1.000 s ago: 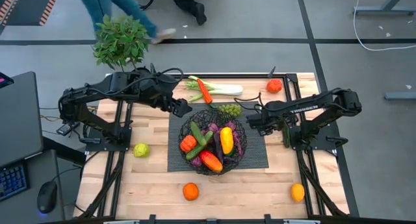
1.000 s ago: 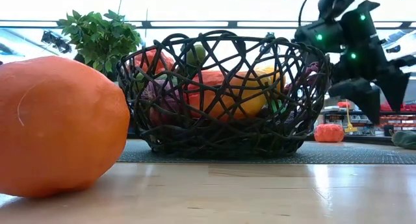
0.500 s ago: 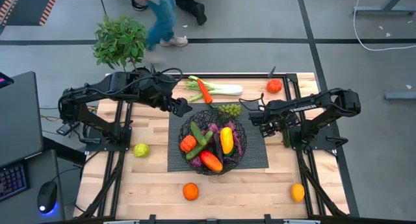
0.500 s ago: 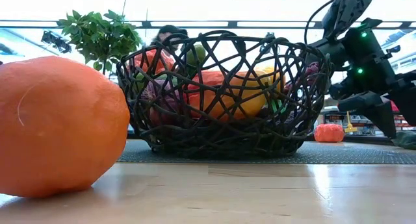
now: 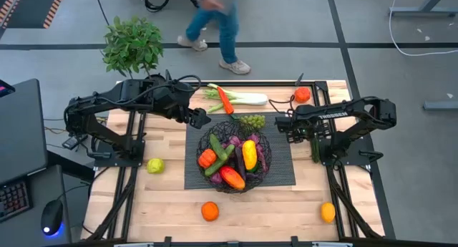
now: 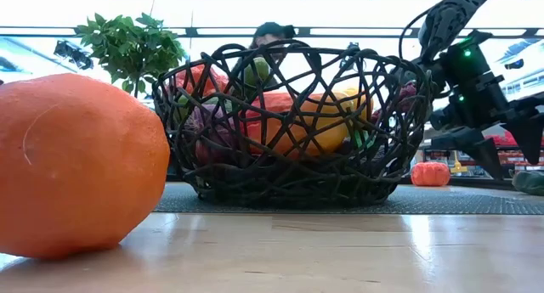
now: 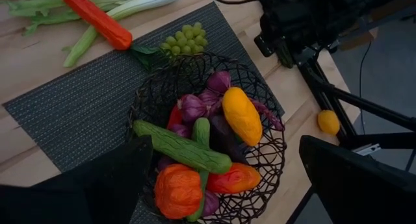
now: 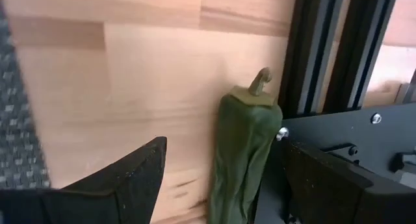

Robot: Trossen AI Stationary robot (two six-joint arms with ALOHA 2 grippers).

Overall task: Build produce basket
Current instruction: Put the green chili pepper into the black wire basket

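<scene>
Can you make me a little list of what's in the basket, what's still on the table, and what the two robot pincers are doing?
basket: round black wire basket on a dark woven mat
inside: yellow squash, green cucumber, orange pepper, purple eggplants
beside basket: green grapes, white-green leek, long red pepper
loose on table: one orange, one lemon, lime-green fruit, red tomato, dark green pepper
left pincer: open, empty, high over the basket's back-left side
right pincer: open, empty, over the dark green pepper
</scene>
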